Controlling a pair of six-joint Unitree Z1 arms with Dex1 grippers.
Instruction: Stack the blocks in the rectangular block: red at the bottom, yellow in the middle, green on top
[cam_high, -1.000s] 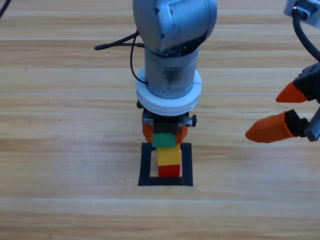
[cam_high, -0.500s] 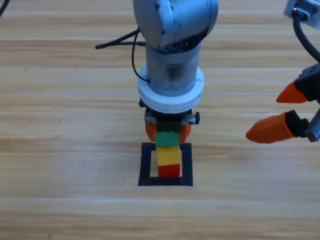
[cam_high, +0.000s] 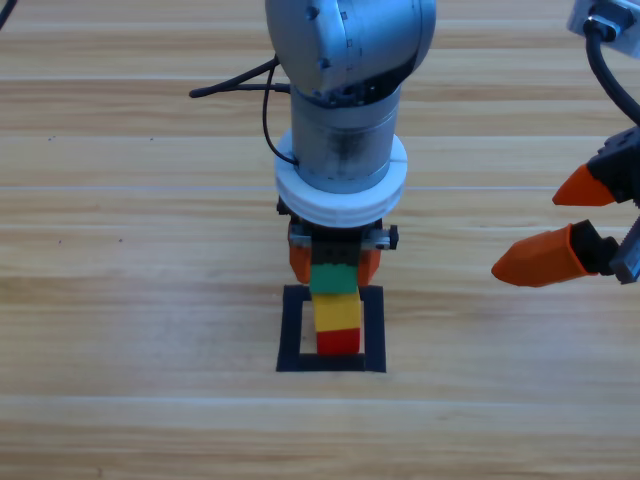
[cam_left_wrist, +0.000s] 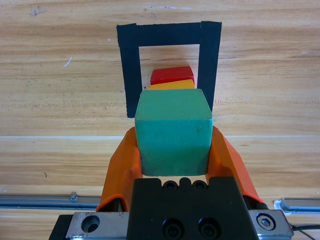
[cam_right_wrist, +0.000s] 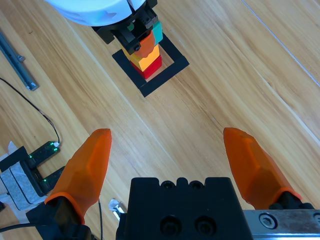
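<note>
Nothing moved; left tool (cam_high: 333, 262) still grips green (cam_high: 335, 278).

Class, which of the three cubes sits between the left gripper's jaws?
The green cube, top of the stack, with the left gripper shut on it. The yellow cube and red cube sit below, untouched.

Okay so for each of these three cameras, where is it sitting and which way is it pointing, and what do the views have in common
High view: fixed above the table, looking down on the black tape outline; shows the left arm and the right hand.
Left wrist view: on the left arm, looking along the left hand, whose jaws flank the green cube.
Right wrist view: on the right arm, off to the side, looking past its open orange jaws at the stack.
Shared: all show green on the yellow cube on the red cube, inside the outline.
</note>
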